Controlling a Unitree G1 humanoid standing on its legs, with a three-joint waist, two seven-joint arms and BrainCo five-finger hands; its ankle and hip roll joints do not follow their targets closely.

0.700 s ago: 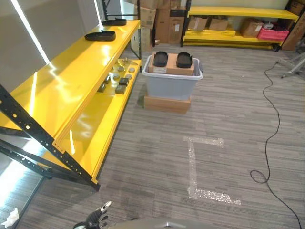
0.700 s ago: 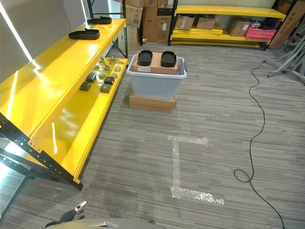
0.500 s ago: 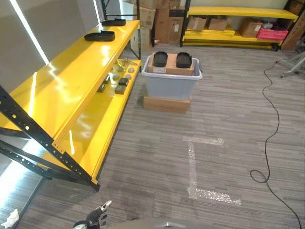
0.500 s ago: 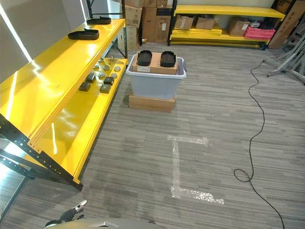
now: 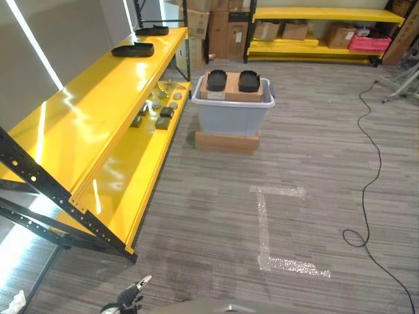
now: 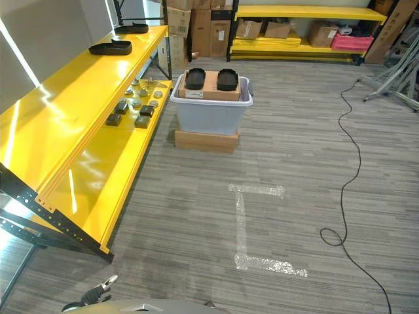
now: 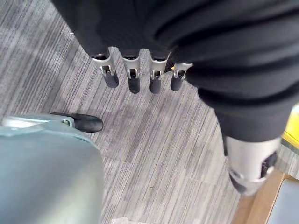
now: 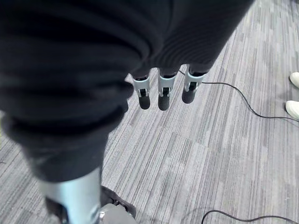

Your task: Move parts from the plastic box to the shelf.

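I can't read any lettering from here. The cardboard box [image 5: 230, 87] in the grey plastic box [image 5: 233, 115] carries a small white label [image 5: 214, 95], but its print is too small for me to make out.

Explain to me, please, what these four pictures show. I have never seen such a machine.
A humanoid robot stands on a carpeted floor. Two pictures come from a camera on its head, looking down and forward; two come from cameras on its wrists. Ahead stands a grey plastic box on a flat cardboard base, with a cardboard carton and two black parts on top. To the robot's left runs a yellow shelf: two black trays lie on its upper board, small parts on its lower board. The left robot hand and the right robot hand hang over the floor with straight fingers, holding nothing.
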